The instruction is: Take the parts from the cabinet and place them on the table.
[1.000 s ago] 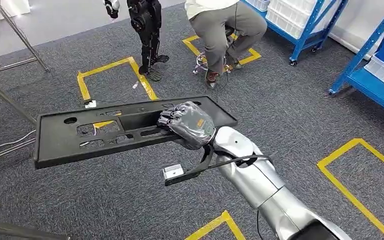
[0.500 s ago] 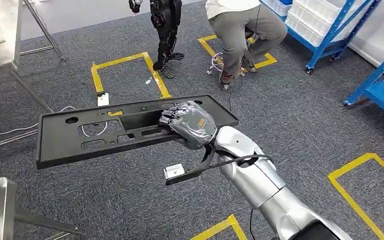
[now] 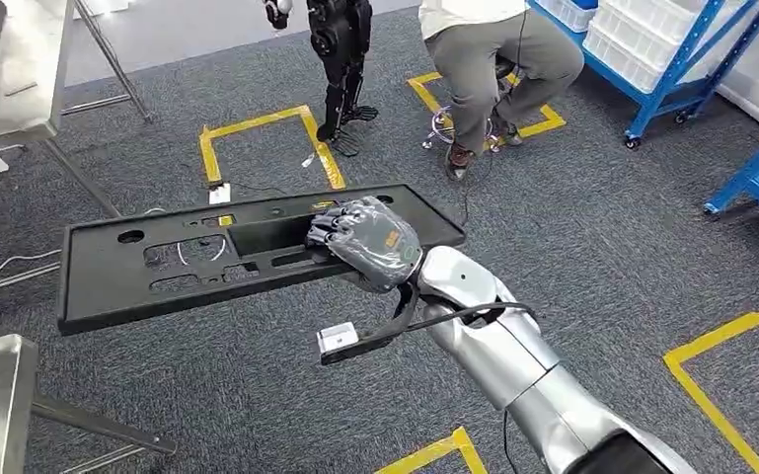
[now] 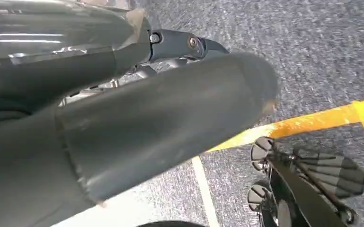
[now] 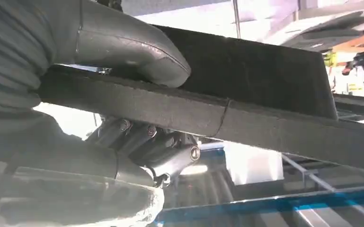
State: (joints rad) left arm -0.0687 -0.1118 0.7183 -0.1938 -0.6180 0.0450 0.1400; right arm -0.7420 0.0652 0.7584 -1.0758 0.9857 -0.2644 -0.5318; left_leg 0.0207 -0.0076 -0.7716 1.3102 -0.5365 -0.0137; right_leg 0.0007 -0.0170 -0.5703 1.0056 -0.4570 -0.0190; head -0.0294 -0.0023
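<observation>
**Right hand carries the long black part above the carpet**

The right hand (image 3: 367, 242) grips a long black plastic panel (image 3: 148, 267) near its right end, fingers reaching over the near long edge; in the right wrist view the thick grey thumb (image 5: 137, 52) presses one face of the panel (image 5: 265, 71) while the darker fingers (image 5: 137, 137) clamp the other side. The panel is held roughly level in the air, above the grey carpet (image 3: 602, 247), stretching leftward from the hand; its cut-outs show the floor beneath. The left hand (image 4: 123, 123) appears as a blurred grey thumb close to the camera; whether its fingers are spread or curled cannot be told. A steel table (image 3: 20, 89) stands at the far left; a seated person (image 3: 493, 59) and another dark robot (image 3: 341, 49) are beyond the panel; blue shelving (image 3: 671, 49) stands at the right.
</observation>
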